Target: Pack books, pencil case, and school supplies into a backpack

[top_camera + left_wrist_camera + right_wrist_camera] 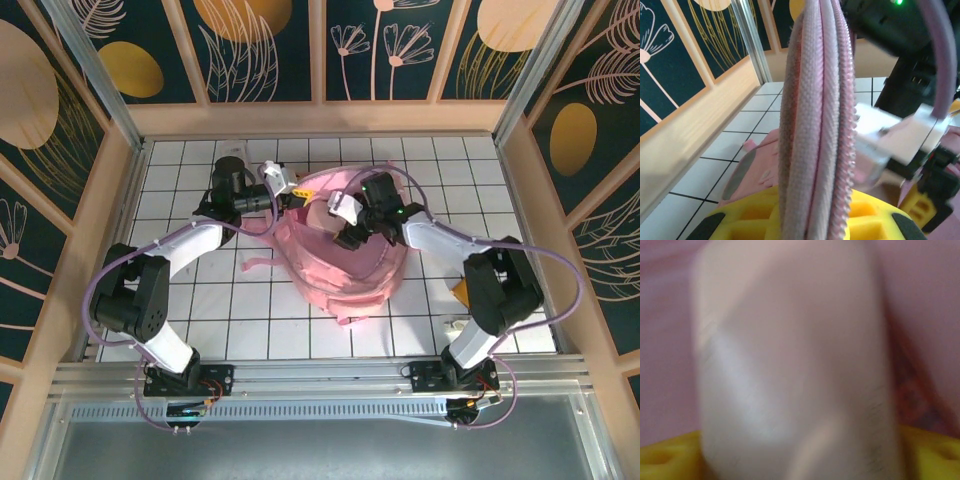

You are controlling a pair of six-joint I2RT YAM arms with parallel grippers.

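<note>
The backpack (345, 275) lies slumped in the middle of the white-tiled desk (200, 300), its mouth turned towards the far side. The left gripper (296, 191) is closed tight on the backpack's zipper rim (815, 125). In the left wrist view that rim runs upright between the yellow fingers as a folded band of toothed tape and woven fabric, lifted clear of the bag's body. The right gripper (345, 222) hangs over the open mouth. Its wrist view is badly blurred, with a pale pink oblong shape, most likely the pencil case (790, 365), standing right against the yellow fingers. Whether the jaws grip it or have let go cannot be told. A small orange item (461, 289) lies on the desk beside the right arm, well apart from the bag. The backpack looks soft and limp, so the mouth would probably sag shut if the rim were not pinched. The zipper tape is the firmest place to hold, since it is ridged and unlikely to slip. The pouch looks light, padded and smooth-skinned. It is best taken across its short width near the middle, so that it hangs straight and slides in without catching on the zipper teeth.
</note>
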